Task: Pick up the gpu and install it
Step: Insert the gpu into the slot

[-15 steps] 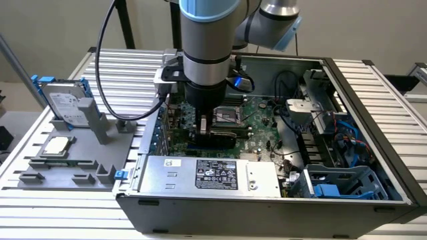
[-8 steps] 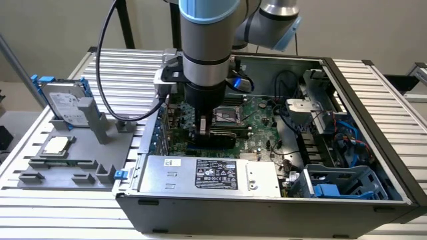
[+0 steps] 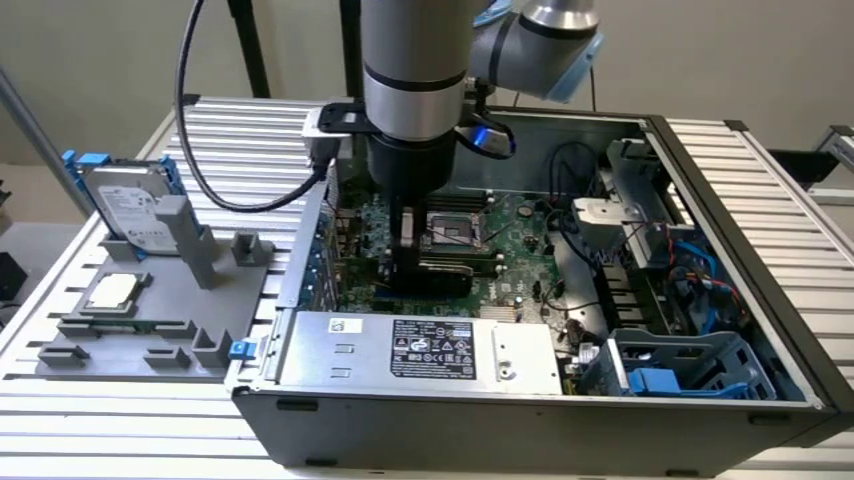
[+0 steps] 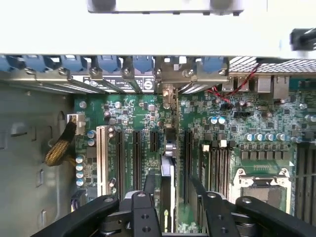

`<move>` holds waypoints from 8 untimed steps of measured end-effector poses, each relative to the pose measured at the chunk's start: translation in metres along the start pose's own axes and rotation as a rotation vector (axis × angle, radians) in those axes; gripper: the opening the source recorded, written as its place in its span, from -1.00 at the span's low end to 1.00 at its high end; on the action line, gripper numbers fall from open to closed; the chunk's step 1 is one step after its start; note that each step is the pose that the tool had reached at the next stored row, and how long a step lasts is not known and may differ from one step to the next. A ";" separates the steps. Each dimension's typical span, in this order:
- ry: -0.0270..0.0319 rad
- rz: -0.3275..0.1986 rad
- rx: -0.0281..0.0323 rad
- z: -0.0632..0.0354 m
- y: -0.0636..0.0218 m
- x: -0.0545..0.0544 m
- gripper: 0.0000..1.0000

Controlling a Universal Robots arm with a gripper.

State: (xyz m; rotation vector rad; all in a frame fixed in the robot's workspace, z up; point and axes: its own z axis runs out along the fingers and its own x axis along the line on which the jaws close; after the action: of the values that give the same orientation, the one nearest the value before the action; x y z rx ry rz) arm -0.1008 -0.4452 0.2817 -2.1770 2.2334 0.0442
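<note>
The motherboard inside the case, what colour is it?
Green, clearest in the wrist view: the motherboard with black slots, below the gripper.

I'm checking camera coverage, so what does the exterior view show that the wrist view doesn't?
Exterior only: the grey fixture beside the case, holding a hard drive and CPU chip, plus the power supply. Both: the gpu standing edge-on among the expansion slots, between the gripper fingers, plus the motherboard and CPU socket.
</note>
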 end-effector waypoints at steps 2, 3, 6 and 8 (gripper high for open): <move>0.0000 0.000 0.0000 -0.0044 0.0000 0.000 -1.00; -0.0002 0.000 0.0001 -0.0053 0.0000 0.000 -1.00; -0.0015 0.000 0.0002 -0.0058 0.0000 0.000 -1.00; -0.0028 0.000 0.0000 -0.0060 0.0000 0.000 -1.00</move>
State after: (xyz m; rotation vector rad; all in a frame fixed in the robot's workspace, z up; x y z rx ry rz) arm -0.1008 -0.4452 0.2878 -2.1755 2.2320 0.0473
